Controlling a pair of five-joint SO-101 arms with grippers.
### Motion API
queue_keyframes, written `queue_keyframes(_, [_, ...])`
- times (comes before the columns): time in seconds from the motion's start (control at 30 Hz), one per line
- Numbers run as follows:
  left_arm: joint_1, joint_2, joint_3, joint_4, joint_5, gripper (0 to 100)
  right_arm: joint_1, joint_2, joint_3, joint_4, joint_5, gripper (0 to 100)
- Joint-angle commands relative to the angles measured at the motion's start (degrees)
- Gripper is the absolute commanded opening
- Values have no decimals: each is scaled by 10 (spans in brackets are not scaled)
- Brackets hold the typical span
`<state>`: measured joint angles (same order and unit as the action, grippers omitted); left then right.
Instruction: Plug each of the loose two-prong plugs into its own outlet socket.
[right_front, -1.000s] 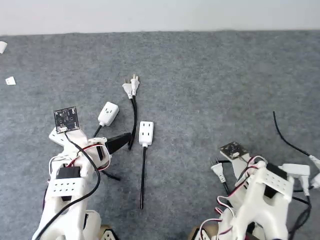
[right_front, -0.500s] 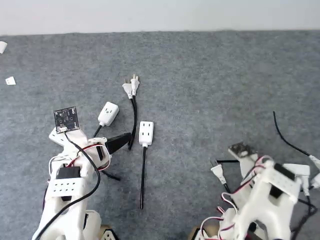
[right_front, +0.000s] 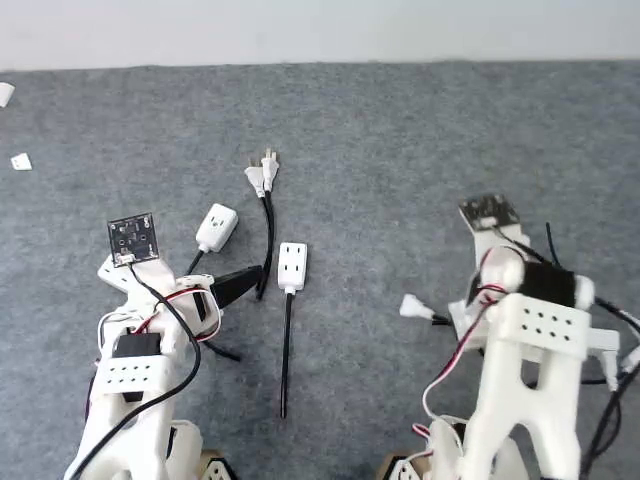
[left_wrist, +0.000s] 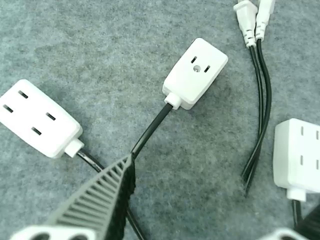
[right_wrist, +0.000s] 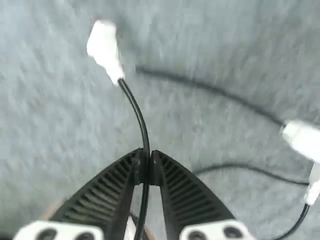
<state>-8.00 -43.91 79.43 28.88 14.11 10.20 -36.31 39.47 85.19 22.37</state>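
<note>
My right gripper (right_wrist: 145, 157) is shut on the black cord (right_wrist: 137, 117) of a white two-prong plug (right_wrist: 104, 47), a little behind the plug. In the high view this plug (right_front: 413, 308) sticks out just left of the right arm (right_front: 530, 330). Two more loose plugs (right_front: 262, 172) lie side by side at centre left. Near them lie white outlet sockets: a single-socket block (right_front: 216, 228), a strip (right_front: 291, 266) and another strip (left_wrist: 37, 117). My left gripper (right_front: 235, 285) stands open by the single-socket block (left_wrist: 195, 72), holding nothing.
Grey carpet covers the table up to a white wall at the back. The strip's cord (right_front: 285, 350) runs toward the front edge. More white plugs and black cords (right_front: 600, 340) lie at the far right. Small white scraps (right_front: 20, 161) sit at the far left.
My right arm has swung forward and risen with the cord in its grip, carrying the plug up and to the left. The left arm has kept still.
</note>
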Motion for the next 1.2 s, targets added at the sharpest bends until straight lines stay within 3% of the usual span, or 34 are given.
queue_keyframes(0.0, [2,-12,-14,-12,-3,511,-32,-17,-55,-21,-64,8])
queue_keyframes(0.27, [2,-12,-14,-12,-3,511,-29,-30,-153,27,-76,8])
queue_keyframes(0.53, [2,-12,-14,-12,-3,511,50,-30,-227,73,-66,8])
queue_keyframes(0.67, [2,-12,-14,-12,-3,511,57,-30,-173,60,-40,8])
queue_keyframes(0.9, [2,-12,-14,-12,-3,511,-36,-29,46,-21,-35,45])
queue_keyframes(1.03, [2,-12,-14,-12,-3,511,-19,-24,127,-81,37,135])
queue_keyframes(1.17, [2,-12,-14,-12,-3,511,-2,-24,181,-143,75,122])
